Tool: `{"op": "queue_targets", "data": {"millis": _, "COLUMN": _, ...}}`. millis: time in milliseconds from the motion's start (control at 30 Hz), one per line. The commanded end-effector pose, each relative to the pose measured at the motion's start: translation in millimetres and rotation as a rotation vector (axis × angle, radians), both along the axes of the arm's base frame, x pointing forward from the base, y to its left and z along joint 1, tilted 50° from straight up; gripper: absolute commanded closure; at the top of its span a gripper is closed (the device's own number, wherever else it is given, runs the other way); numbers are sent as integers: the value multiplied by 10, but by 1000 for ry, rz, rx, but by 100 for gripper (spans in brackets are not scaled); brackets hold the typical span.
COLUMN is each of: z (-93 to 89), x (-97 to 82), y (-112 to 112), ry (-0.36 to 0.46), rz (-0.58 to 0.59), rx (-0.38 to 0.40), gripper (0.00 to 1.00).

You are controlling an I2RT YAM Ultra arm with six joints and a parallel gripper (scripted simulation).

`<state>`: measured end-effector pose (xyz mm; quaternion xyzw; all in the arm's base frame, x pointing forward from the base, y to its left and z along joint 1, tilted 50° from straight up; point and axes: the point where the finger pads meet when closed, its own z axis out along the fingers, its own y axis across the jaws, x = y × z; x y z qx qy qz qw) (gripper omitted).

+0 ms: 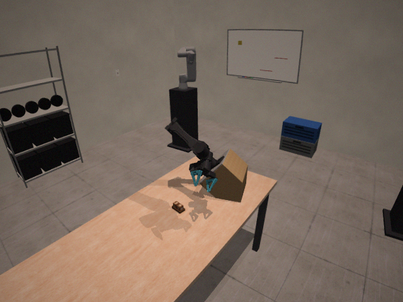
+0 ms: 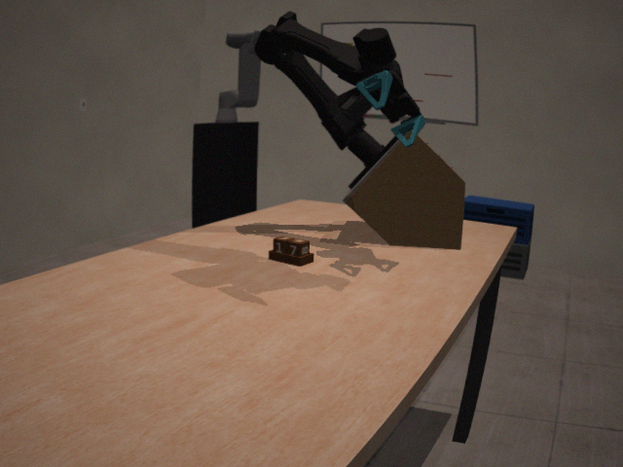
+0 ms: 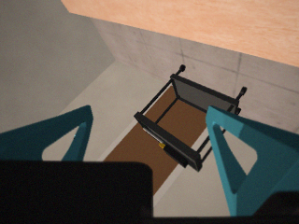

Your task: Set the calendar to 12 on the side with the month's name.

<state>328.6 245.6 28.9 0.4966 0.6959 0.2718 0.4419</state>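
Top view: we see the teal triangular-fingered gripper spread wide above the pale wooden table, where the small brown calendar sits. Exterior: we read "1" and "7" on its cubes. Wrist: we find nothing between the fingers.

- Wall: plain, grey; whiteboard mounted.
- Floor: grey tiles.
- Shelf unit: metal frame, loaded.
- Crates: blue over grey.
- Lighting: dim.
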Motion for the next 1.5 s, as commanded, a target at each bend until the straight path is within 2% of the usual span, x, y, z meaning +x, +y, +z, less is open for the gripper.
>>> {"op": "queue_targets", "data": {"millis": 0, "z": 26, "x": 0, "y": 33, "ry": -5, "rz": 5, "rx": 8, "gripper": 0}}
{"op": "queue_targets", "data": {"millis": 533, "z": 26, "x": 0, "y": 33, "ry": -5, "rz": 5, "rx": 8, "gripper": 0}}
{"op": "queue_targets", "data": {"millis": 567, "z": 193, "x": 27, "y": 180, "ry": -38, "rz": 21, "rx": 58, "gripper": 0}}
{"op": "queue_targets", "data": {"millis": 667, "z": 162, "x": 81, "y": 51, "ry": -15, "rz": 4, "rx": 1, "gripper": 0}}
{"op": "queue_targets", "data": {"millis": 733, "z": 167, "x": 119, "y": -28, "ry": 5, "rz": 6, "rx": -65, "gripper": 0}}
{"op": "queue_targets", "data": {"millis": 867, "z": 197, "x": 226, "y": -319, "ry": 90, "rz": 20, "rx": -289, "gripper": 0}}
{"op": "queue_targets", "data": {"millis": 1033, "z": 230, "x": 276, "y": -523, "ry": 158, "rz": 35, "rx": -431, "gripper": 0}}
{"op": "queue_targets", "data": {"millis": 1100, "z": 230, "x": 276, "y": -523, "ry": 158, "rz": 35, "rx": -431, "gripper": 0}}
{"op": "queue_targets", "data": {"millis": 1200, "z": 271, "x": 306, "y": -731, "ry": 236, "rz": 57, "rx": -567, "gripper": 0}}
{"op": "queue_targets", "data": {"millis": 1467, "z": 376, "x": 314, "y": -1126, "ry": 396, "rz": 110, "rx": -795, "gripper": 0}}
